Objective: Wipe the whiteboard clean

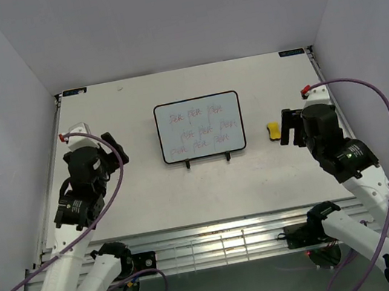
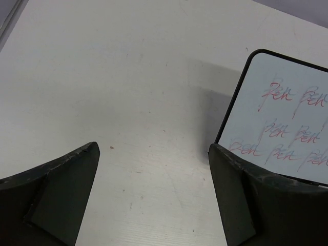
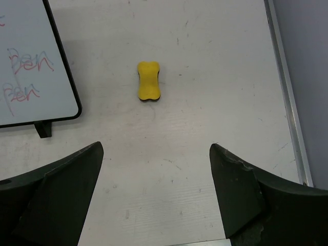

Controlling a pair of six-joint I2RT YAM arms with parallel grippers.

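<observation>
Plainly, right claw [image 3: 156,151] hovers open near eraser [image 3: 148,81].

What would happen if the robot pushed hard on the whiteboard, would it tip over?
It might slide or tip: the whiteboard shows just two small black feet on a smooth table. It looks thin, so probably light and easy to shove, and likely stiff because of its frame.
</observation>
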